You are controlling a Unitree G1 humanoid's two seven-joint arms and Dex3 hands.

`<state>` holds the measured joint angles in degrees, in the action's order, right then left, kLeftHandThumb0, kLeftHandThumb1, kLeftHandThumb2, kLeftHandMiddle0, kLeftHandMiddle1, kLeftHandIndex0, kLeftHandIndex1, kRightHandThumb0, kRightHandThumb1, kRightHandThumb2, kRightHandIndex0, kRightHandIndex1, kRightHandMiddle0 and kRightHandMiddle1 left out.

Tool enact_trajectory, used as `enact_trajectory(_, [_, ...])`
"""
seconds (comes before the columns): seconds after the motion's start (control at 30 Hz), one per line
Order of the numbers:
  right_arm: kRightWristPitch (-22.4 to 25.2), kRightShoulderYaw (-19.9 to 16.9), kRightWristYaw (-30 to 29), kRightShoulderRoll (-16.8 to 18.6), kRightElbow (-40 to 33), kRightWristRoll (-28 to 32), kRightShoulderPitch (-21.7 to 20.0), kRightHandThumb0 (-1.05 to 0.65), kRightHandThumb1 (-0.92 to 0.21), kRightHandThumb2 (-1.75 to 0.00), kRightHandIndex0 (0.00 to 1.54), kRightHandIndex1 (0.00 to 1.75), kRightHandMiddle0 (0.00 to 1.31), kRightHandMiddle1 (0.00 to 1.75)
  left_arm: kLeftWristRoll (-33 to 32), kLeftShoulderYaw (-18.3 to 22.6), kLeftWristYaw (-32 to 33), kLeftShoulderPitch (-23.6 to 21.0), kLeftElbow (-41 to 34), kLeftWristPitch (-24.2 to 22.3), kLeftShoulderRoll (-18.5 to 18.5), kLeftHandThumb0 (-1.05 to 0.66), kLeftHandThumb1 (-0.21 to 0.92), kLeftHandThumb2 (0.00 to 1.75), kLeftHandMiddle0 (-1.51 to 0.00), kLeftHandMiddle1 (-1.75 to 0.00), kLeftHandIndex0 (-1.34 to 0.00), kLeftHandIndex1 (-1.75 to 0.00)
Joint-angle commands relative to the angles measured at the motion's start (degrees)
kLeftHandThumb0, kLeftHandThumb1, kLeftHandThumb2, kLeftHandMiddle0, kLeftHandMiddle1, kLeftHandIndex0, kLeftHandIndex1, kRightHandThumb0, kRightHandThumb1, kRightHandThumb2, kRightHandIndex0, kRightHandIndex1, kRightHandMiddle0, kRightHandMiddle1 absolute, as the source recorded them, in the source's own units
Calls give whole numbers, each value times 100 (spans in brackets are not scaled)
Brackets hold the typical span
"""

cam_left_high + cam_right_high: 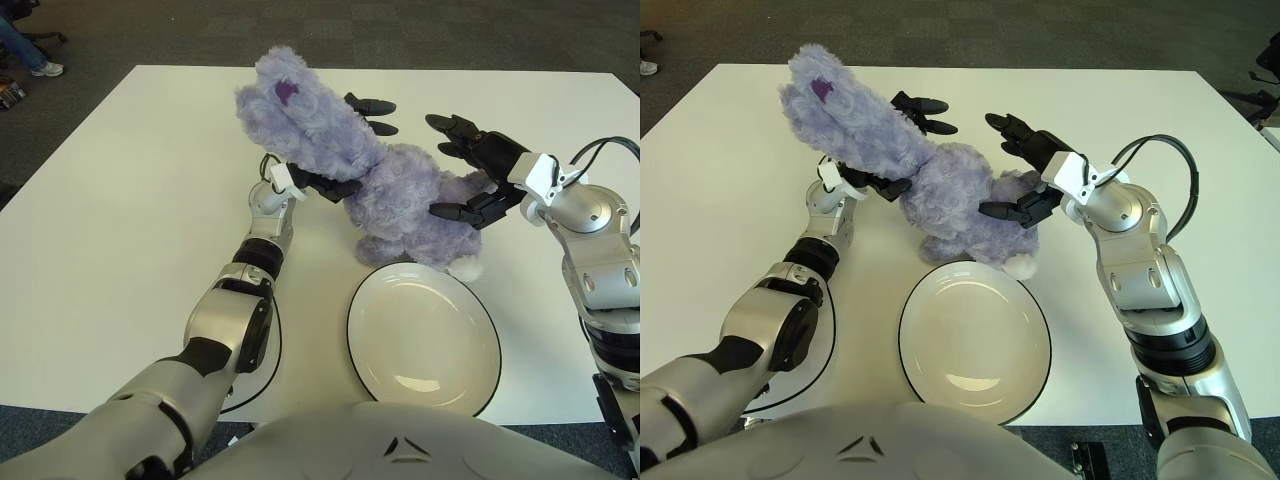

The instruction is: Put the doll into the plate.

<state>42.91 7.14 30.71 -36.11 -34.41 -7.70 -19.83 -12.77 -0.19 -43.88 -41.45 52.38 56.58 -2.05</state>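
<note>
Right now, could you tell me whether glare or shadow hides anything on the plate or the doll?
Left eye view: the white plate shows only a small soft highlight near its front rim; the purple plush doll is evenly lit. Right eye view: a faint shadow lies under the doll, hiding nothing.

One purple doll (390, 195) on the white surface (130, 210), far side of centre, and one white plate (424, 338) just near of it. Two hands in play: the left hand (335, 150) and the right hand (470, 170), one either side of the doll.
</note>
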Motion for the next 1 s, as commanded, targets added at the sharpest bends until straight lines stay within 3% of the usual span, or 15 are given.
enact_trajectory(0.0, [51, 30, 105, 54, -18, 155, -34, -73, -37, -79, 10, 121, 0, 29, -43, -13, -73, -44, -17, -17, 1, -81, 70, 61, -30, -77, 0, -106])
enact_trajectory(0.03, [65, 35, 118, 51, -20, 176, -35, -71, -34, -81, 11, 137, 0, 33, -50, -10, -80, -44, -18, -10, -2, -82, 71, 61, -31, -78, 0, -107])
enact_trajectory(0.1, [129, 57, 158, 34, -39, 201, -32, -68, -31, -84, 13, 152, 0, 38, -73, -5, -98, -35, -36, 16, -21, -83, 73, 60, -32, -78, 0, -109])
enact_trajectory(0.23, [226, 71, 229, 91, 17, 355, -58, -62, -27, -89, 21, 169, 0, 44, -51, 0, -83, -33, -54, 94, -34, -82, 76, 59, -33, -79, 0, -113])
enact_trajectory(0.57, [306, -27, 327, 259, 84, 805, -10, -58, -27, -91, 36, 175, 0, 44, 304, -66, 167, -78, -22, 180, 75, -78, 75, 59, -32, -80, 0, -115])
enact_trajectory(0.97, [813, 237, 615, 19, 49, 1099, -196, -49, -26, -92, 54, 175, 0, 31, 515, -154, 349, -119, -16, 221, 119, -83, 77, 59, -23, -76, 0, -112])
